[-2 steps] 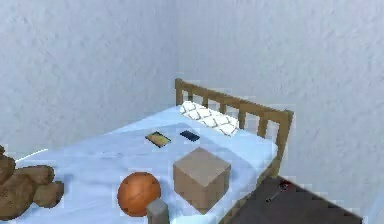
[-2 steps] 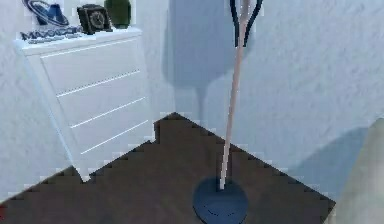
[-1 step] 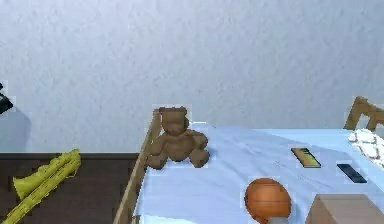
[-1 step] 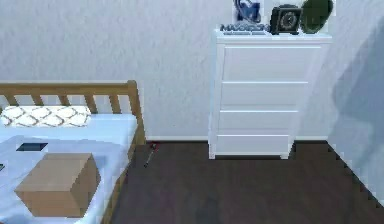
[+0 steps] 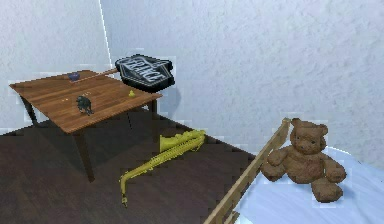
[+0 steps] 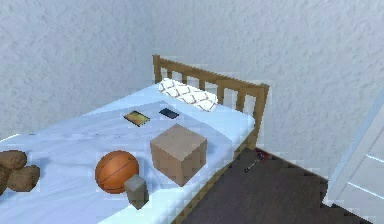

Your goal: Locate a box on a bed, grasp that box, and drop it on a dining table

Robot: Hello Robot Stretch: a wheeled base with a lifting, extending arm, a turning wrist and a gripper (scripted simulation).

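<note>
Forward view: a wooden table (image 5: 60, 95) stands at the left by the far wall, with a dark case (image 5: 145, 70) on its far right corner and a few small things on the top. It is the likely drop place, so it is worth remembering where it stands. A yellow saxophone (image 5: 160, 158) lies on the floor between the table and the bed (image 5: 300, 205), so any route to the table should go round it. A teddy bear (image 5: 308, 155) sits on the bed at the right.

Arm side view: the box (image 6: 178, 153), brown and cube-like, rests on the bed close to its near edge, just right of a basketball (image 6: 117, 171). A small grey block (image 6: 136, 191) lies near the ball, and a pillow (image 6: 188, 93) lies far off by the headboard (image 6: 215, 85). I cannot tell the gripper's state. For a clean grasp I would line the base up with the box, raise the arm above the mattress before reaching out, and come in on the box's right side, away from the ball
</note>
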